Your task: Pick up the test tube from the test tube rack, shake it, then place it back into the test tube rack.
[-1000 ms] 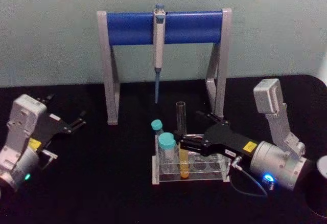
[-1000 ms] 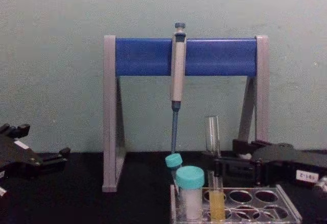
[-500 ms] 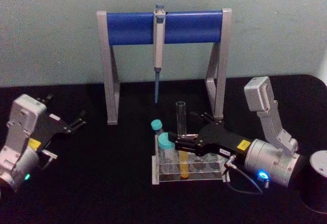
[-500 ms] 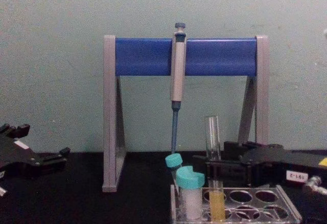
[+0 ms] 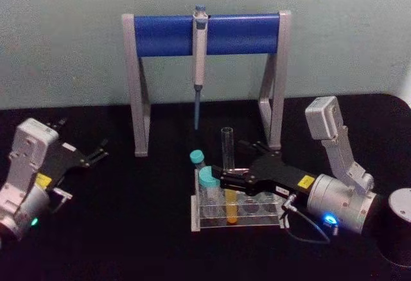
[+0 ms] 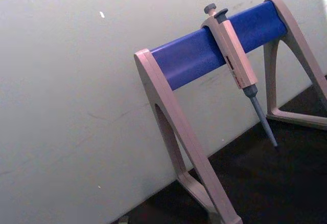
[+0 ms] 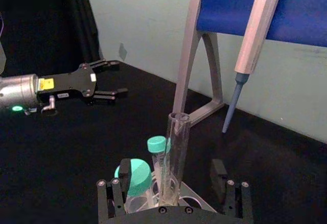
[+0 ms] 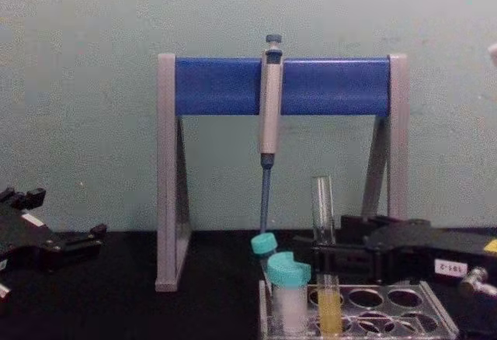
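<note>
The test tube point(image 5: 227, 156) stands upright in the clear test tube rack point(image 5: 257, 220), with yellow-orange liquid in its lower part. My right gripper point(image 5: 226, 179) reaches in from the right and is open. Its fingers straddle the tube just above the rack's top plate. In the right wrist view the tube point(image 7: 173, 152) rises between the two black fingers point(image 7: 121, 188), with a gap on each side. The chest view shows the tube point(image 8: 323, 208), the rack point(image 8: 388, 317) and the right gripper point(image 8: 335, 253) around the tube. My left gripper point(image 5: 97, 152) rests open at the far left of the table.
A grey-and-blue pipette stand point(image 5: 160, 35) with a hanging pipette point(image 5: 200, 50) stands behind the rack. Two teal-capped vials point(image 5: 207, 178) sit in the rack's left end, close to one finger. A dark cylinder point(image 5: 398, 226) stands at the right edge.
My right gripper has slid leftward around the tube, so one finger now partly covers the large teal cap. The tube, the rack and my left arm have stayed in place.
</note>
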Tool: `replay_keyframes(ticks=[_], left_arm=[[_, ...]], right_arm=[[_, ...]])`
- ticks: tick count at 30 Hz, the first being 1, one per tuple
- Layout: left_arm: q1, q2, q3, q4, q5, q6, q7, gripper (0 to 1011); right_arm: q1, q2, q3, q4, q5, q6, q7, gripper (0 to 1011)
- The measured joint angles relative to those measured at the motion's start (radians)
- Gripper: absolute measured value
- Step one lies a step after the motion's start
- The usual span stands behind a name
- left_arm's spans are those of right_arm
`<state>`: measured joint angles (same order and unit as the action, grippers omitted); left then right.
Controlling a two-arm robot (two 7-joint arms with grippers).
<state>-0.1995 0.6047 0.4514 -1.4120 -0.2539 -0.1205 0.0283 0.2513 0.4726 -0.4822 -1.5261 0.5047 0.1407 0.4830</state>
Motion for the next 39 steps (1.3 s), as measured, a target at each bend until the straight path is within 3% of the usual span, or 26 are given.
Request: replay_keyframes(ticks=[8,21,23,28,39], left_arm=[[0.0,0.0,0.0,0.0,0.0,0.0,0.0,1001],[0.0,0.0,0.0,0.0,0.0,0.0,0.0,1001],[0.0,0.0,0.0,0.0,0.0,0.0,0.0,1001],[0.0,0.0,0.0,0.0,0.0,0.0,0.0,1001],[0.0,0.0,0.0,0.0,0.0,0.0,0.0,1001]], right_arm=[[-0.001,0.001,0.001,-0.001,0.002,-0.001,0.0,883],[-0.002,0.001,0.002,-0.002,0.003,-0.002,0.001,499],[-0.003,0.001,0.002,-0.002,0.003,-0.002,0.001,390],[-0.003,0.001,0.002,-0.002,0.004,-0.003,0.001,235],[-0.003,0.001,0.002,-0.002,0.004,-0.003,0.0,221]])
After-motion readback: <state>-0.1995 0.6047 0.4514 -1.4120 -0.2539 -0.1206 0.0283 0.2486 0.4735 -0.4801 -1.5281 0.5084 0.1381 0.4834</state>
